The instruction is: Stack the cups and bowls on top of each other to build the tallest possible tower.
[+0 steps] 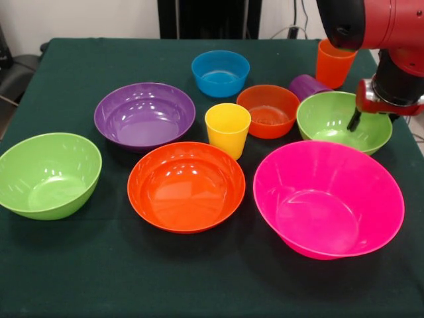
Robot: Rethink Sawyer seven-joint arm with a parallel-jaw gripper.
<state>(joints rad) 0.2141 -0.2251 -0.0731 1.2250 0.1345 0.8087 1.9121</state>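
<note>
nothing stacked yet, all ten pieces sit apart on the dark green table point(79, 278): huge pink bowl point(328, 199) front, large orange bowl point(186, 186) beside it, purple bowl point(144, 114), green bowl point(48, 175) at one edge, second green bowl point(344, 121) under the arm, small orange bowl point(268, 110), blue bowl point(220, 73), yellow cup point(228, 130) upright mid-table. all thin glossy plastic, so likely light, stiff, slippery; best hold looks like a rim pinch, one finger inside the wall, one outside. cups taper, so a grip near the lip should slip less. gripper point(354, 120) hangs over the second green bowl's far rim; only one dark finger point(355, 119) shows, spread can't be told, nothing visibly held. orange cup point(333, 63) is partly behind the arm, purple cup point(307, 87) looks tipped over and half hidden behind the bowls.
</note>
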